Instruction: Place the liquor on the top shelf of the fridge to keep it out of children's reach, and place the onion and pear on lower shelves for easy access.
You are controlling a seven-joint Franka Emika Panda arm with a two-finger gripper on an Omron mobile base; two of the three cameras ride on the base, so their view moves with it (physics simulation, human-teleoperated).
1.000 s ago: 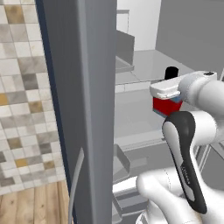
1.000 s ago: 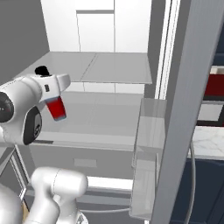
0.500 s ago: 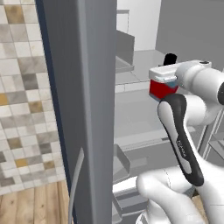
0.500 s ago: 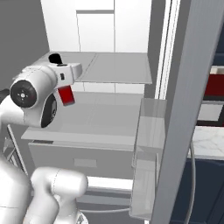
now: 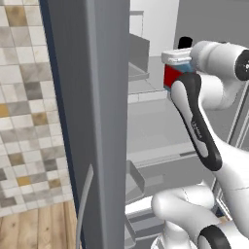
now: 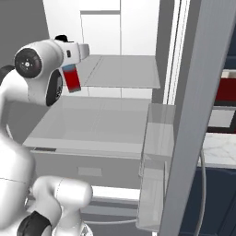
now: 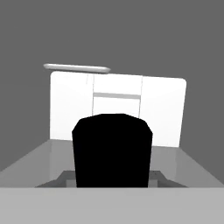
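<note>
Tiled wall (image 5: 24, 121), wood floor (image 5: 34, 226), navy cabinets (image 6: 216, 203).

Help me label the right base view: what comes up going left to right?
Liquor bottle held up in the hand → top shelf of the fridge → clear door bin → fridge door edge → dark cabinets.

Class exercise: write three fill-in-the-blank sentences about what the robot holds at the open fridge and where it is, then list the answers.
1. The gripper holds the ____ by its upper part.
2. The liquor has a ____ label.
3. The bottle's cap is ____ in colour.
4. The fridge door stands ____.

Answers: liquor; red; black; open
</note>
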